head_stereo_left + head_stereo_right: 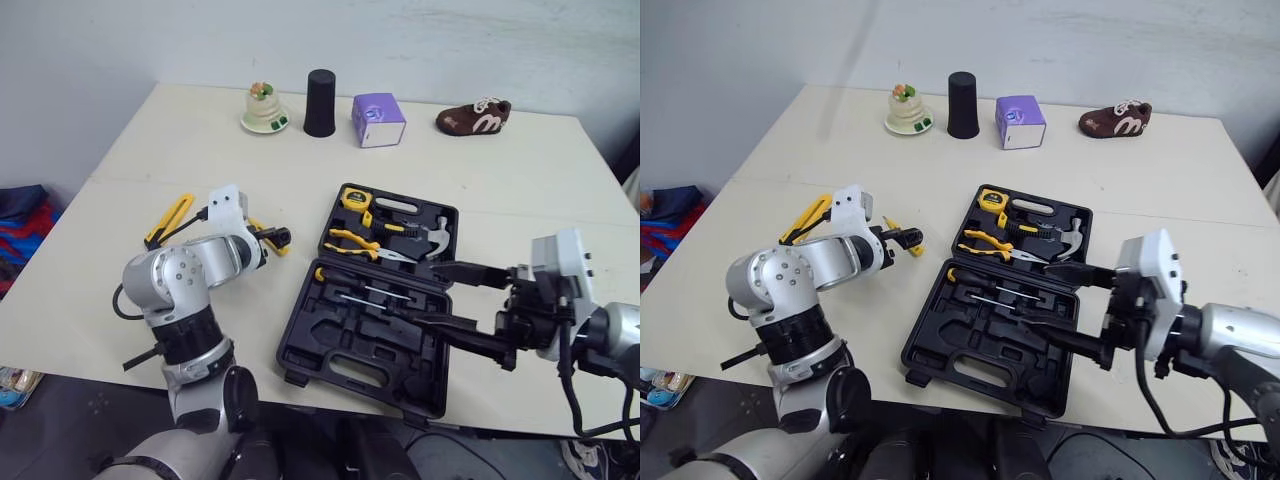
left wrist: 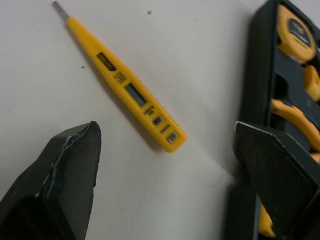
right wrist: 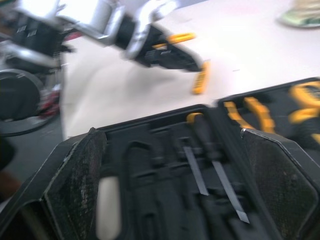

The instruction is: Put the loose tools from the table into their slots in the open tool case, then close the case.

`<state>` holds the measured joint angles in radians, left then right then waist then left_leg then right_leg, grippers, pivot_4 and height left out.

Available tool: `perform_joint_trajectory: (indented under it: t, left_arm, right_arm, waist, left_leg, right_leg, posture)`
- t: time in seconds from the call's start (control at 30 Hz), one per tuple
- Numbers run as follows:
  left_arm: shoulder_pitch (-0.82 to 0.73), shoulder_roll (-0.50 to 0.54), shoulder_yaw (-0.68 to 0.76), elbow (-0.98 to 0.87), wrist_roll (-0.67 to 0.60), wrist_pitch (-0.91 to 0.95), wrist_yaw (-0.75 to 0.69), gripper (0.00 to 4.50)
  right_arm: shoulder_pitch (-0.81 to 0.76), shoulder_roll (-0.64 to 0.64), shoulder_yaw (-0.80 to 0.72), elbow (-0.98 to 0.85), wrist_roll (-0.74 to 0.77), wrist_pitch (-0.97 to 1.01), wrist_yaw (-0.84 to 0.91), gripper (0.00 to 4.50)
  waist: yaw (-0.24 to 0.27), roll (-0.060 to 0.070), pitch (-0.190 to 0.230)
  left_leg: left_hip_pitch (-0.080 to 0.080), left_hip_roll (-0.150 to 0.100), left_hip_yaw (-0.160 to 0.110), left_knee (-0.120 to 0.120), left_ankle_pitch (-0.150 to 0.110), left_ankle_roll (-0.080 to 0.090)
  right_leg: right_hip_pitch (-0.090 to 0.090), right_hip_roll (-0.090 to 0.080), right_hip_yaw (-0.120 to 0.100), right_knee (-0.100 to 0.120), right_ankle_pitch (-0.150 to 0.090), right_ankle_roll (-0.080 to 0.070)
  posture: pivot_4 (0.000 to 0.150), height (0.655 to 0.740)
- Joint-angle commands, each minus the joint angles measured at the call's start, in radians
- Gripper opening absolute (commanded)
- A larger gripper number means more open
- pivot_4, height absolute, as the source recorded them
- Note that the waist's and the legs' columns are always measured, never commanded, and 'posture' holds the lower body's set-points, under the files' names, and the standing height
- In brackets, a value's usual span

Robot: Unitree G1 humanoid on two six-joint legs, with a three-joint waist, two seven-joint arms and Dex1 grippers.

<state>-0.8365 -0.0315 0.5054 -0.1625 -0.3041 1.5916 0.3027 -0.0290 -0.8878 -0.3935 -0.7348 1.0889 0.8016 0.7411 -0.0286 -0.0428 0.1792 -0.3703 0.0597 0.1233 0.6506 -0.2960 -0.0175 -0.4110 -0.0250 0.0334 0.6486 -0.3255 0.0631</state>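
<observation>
right gripper (image 1: pixel 430 295): fingers wide apart and holding nothing; it hangs over the near half of the case.
case (image 1: pixel 296 335): open on the table. The near half has screwdrivers (image 1: pixel 375 292) and some empty slots.
left gripper (image 1: pixel 268 240): fingers (image 2: pixel 75 165) wide apart and empty, low over the pen.
pen (image 2: pixel 127 87): yellow, flat on the table, just left of the case and not touching it.
how the pen lies: slanted across the gap between the left fingers. Its button end sits between them and its metal tip points away.
nearer arm: the left one, by a lot.
next move, I think: turn the left wrist so the fingers cross the pen's thin sides, then go down.
yellow tool (image 1: pixel 168 220): loose too, farther left on the table.
far half of case: pliers (image 1: pixel 365 243) and hammer (image 1: pixel 435 240) sit in their slots.
</observation>
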Motion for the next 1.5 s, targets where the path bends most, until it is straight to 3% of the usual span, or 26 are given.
perform_joint_trajectory:
  t: [0.03, 0.47, 0.57, 0.67, 1.0, 1.13, 1.2, 1.33, 1.5]
  left_arm:
    - [-0.048, -0.006, -0.016, 0.083, 0.05, -0.056, 0.01, 4.5]
    - [-0.167, -0.048, -0.085, 0.442, 0.127, -0.201, 0.022, 4.5]
    - [-0.183, -0.076, -0.073, 0.493, 0.13, -0.199, 0.037, 3.64]
    - [-0.187, -0.082, -0.079, 0.523, 0.131, -0.208, 0.03, 2.41]
    - [-0.192, -0.045, -0.113, 0.593, 0.143, -0.245, 0.002, 2.41]
    - [-0.189, -0.02, -0.133, 0.584, 0.143, -0.239, -0.022, 1.17]
    - [-0.184, 0.016, -0.174, 0.566, 0.145, -0.24, -0.061, 0.44]
    - [-0.166, 0.199, -0.369, 0.478, 0.098, -0.236, -0.306, 0.44]
    - [-0.117, 0.55, -0.687, 0.343, -0.014, -0.314, -0.808, 0.44]
  right_arm:
    - [-0.034, 0.026, 0.02, -0.029, 0.057, -0.016, -0.051, 4.48]
    - [-0.072, 0.064, 0.069, -0.018, 0.091, -0.039, -0.108, 4.48]
    - [-0.075, 0.066, 0.063, -0.024, 0.109, -0.039, -0.122, 4.5]
    - [-0.076, 0.066, 0.058, -0.03, 0.119, -0.041, -0.135, 4.5]
    - [-0.023, 0.059, 0.033, -0.067, 0.129, -0.056, -0.165, 4.5]
    - [-0.014, 0.061, 0.039, -0.077, 0.132, -0.069, -0.178, 4.5]
    - [-0.012, 0.061, 0.042, -0.081, 0.132, -0.073, -0.183, 4.5]
    - [-0.008, 0.058, 0.049, -0.089, 0.138, -0.081, -0.193, 4.5]
    - [0.007, 0.049, 0.041, -0.09, 0.136, -0.086, -0.182, 4.5]
  waist:
    - [0.002, 0.0, 0.0]
    - [0.029, 0.0, 0.0]
    - [0.031, 0.001, -0.001]
    - [0.034, 0.001, -0.001]
    - [0.051, 0.003, -0.002]
    - [0.05, 0.003, -0.003]
    - [0.051, 0.003, -0.003]
    - [0.041, 0.003, -0.002]
    - [-0.002, 0.003, -0.002]
  left_leg:
    - [0.0, 0.0, 0.0, 0.0, 0.0, 0.0]
    - [0.001, -0.001, 0.0, -0.001, 0.001, 0.0]
    - [0.001, -0.002, 0.0, -0.001, 0.002, 0.001]
    - [0.0, -0.003, -0.001, -0.001, 0.002, 0.002]
    - [0.001, -0.004, -0.001, -0.001, 0.001, 0.003]
    - [0.001, -0.004, -0.001, -0.001, 0.002, 0.003]
    - [0.001, -0.004, -0.001, -0.001, 0.002, 0.003]
    - [0.0, -0.004, -0.001, -0.002, 0.002, 0.003]
    - [0.0, 0.001, 0.001, -0.004, 0.002, -0.002]
  right_leg:
    - [-0.001, 0.0, 0.0, 0.0, 0.0, 0.0]
    - [0.001, -0.001, -0.001, -0.001, 0.001, 0.001]
    - [0.001, -0.002, -0.001, -0.001, 0.001, 0.001]
    - [0.001, -0.004, -0.002, -0.001, 0.001, 0.002]
    - [0.002, -0.005, -0.002, -0.003, 0.002, 0.003]
    - [0.002, -0.004, -0.002, -0.003, 0.002, 0.003]
    - [0.002, -0.004, -0.002, -0.003, 0.002, 0.003]
    - [0.002, -0.004, -0.002, -0.003, 0.002, 0.003]
    - [-0.001, -0.002, -0.003, -0.002, 0.001, -0.001]
  posture:
    - [0.15, 0.7383]
    - [0.15, 0.7383]
    - [0.15, 0.7383]
    - [0.15, 0.7383]
    - [0.15, 0.7383]
    - [0.15, 0.7383]
    - [0.15, 0.7383]
    - [0.15, 0.7383]
    - [0.15, 0.7383]
